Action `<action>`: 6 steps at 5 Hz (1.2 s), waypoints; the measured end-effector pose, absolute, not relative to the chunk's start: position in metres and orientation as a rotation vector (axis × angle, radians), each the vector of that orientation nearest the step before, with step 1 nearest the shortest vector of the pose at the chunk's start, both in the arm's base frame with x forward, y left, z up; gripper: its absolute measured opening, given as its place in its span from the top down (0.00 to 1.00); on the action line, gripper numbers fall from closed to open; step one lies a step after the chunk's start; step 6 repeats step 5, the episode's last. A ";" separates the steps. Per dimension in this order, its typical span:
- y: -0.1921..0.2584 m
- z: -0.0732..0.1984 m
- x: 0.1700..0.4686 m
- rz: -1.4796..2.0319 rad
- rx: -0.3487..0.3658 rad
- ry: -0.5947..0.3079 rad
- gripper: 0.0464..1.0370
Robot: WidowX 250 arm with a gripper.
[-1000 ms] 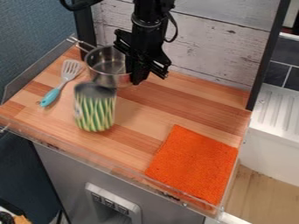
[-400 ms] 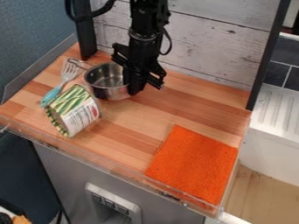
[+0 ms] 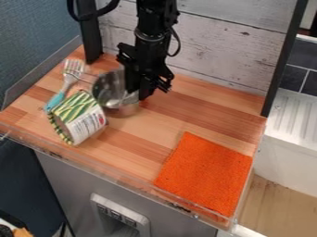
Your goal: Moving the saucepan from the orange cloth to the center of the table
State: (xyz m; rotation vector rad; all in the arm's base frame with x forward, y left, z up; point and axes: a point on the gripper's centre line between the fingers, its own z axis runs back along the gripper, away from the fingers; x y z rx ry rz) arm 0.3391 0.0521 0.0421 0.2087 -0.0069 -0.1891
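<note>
The black gripper [image 3: 138, 92] hangs over the back left part of the wooden table [image 3: 145, 132], shut on the right side of the saucepan's rim. Tilted, with its inside turned toward the camera, the metal saucepan [image 3: 109, 91] stands left of the gripper, its handle pointing back left. Part of its right rim is hidden behind the gripper. The orange cloth [image 3: 207, 173] lies flat at the front right, well apart from the saucepan.
A green-and-white patterned can [image 3: 79, 118] lies on its side just front left of the saucepan. Behind the can is a spatula with a turquoise handle [image 3: 54, 101]. A white plank wall [image 3: 217, 41] borders the back, and a low clear rim runs along the front.
The gripper and saucepan have come down and slightly toward the camera, and the saucepan has tipped. The can, upright at first, has fallen over to the left.
</note>
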 end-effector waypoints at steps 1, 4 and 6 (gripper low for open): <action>0.051 0.048 0.337 -0.211 0.207 -0.017 0.19; 0.052 0.090 0.326 -0.202 0.077 -0.090 0.03; 0.053 0.096 0.327 -0.202 0.080 -0.077 0.04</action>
